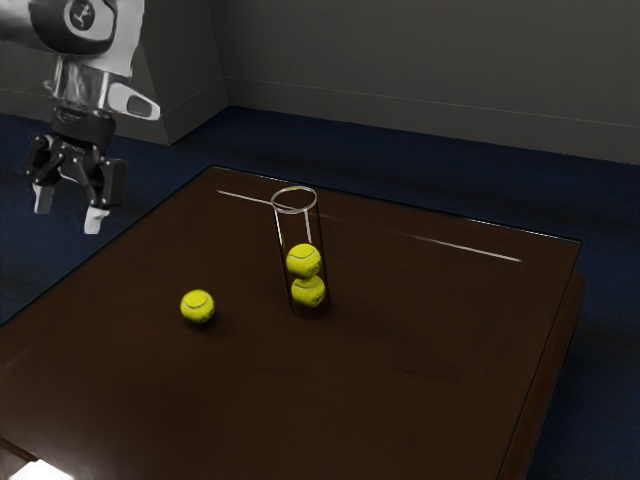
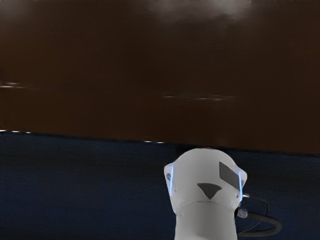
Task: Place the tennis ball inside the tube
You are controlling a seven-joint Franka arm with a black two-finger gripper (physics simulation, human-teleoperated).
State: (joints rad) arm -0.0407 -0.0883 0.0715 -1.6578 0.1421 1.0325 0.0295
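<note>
The gripper (image 1: 69, 208) is hanging in the air at the exterior view's upper left, its fingertips pointing down, and its two fingers are standing wide apart with nothing between them. The loose tennis ball (image 1: 198, 306) is resting on the brown table (image 1: 420, 400), well apart from the gripper and touching neither finger. To the exterior view's right of that ball, the clear tube (image 1: 281, 242) is standing upright on the tabletop, its round open mouth facing up. Inside it, two more balls are sitting in a stack: the lower ball (image 1: 309, 293) is lying near the bottom, and the upper ball (image 1: 304, 260) is resting on it, leaving the part of the tube above them free. The loose ball is lying outside the tube, with a stretch of tabletop showing between them. Behind the table, a blue floor (image 1: 610, 390) is running up to a grey wall (image 1: 420, 70). In the wrist view, the white rounded robot base (image 2: 202, 175) is showing beside the table's edge, its narrow side lights glowing blue, and a dark cable (image 2: 272, 226) is looping out near it.
</note>
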